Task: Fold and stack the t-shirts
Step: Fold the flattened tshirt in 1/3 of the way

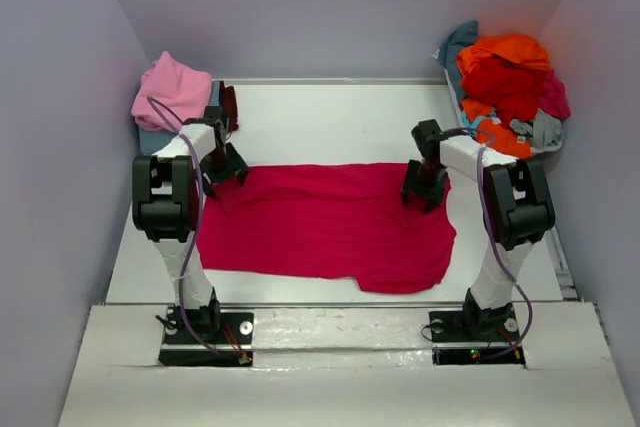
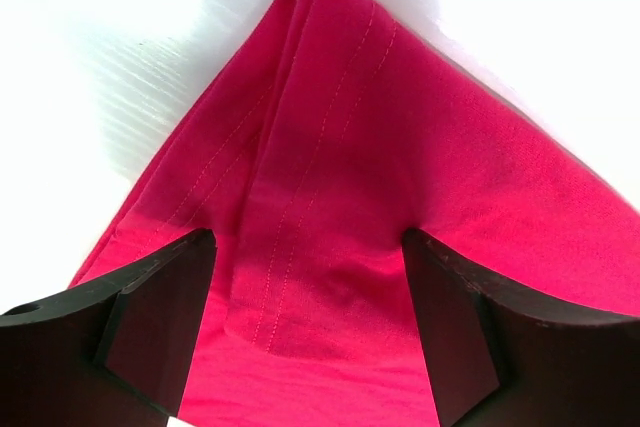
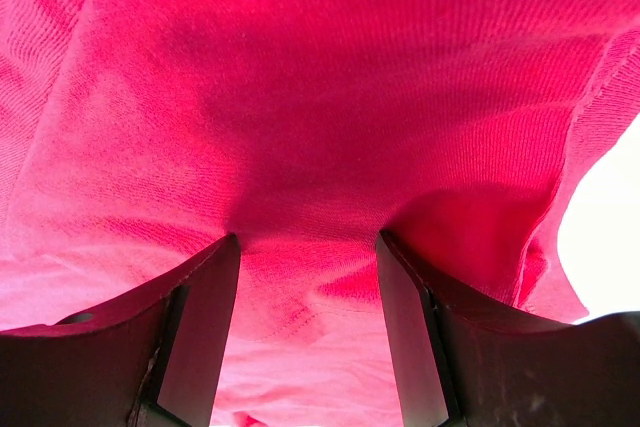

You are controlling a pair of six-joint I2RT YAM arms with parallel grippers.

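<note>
A magenta-red t-shirt (image 1: pixel 330 227) lies spread flat in the middle of the white table. My left gripper (image 1: pixel 222 182) is down at its far left corner, open, with the stitched hem corner (image 2: pixel 310 147) between the spread fingers (image 2: pixel 150 307). My right gripper (image 1: pixel 420 197) is down at the far right corner, open, its fingers (image 3: pixel 200 317) pressing into the cloth (image 3: pixel 320 97), which bunches between them. Neither gripper has closed on the cloth.
A pile of tees sits at the back right: orange (image 1: pixel 505 52), red (image 1: pixel 510 82), teal (image 1: pixel 460 39), grey (image 1: pixel 545 132). At the back left are a pink tee (image 1: pixel 172 87), a dusty blue one (image 1: pixel 152 137) under it and a maroon one (image 1: pixel 230 102). Walls stand close on three sides.
</note>
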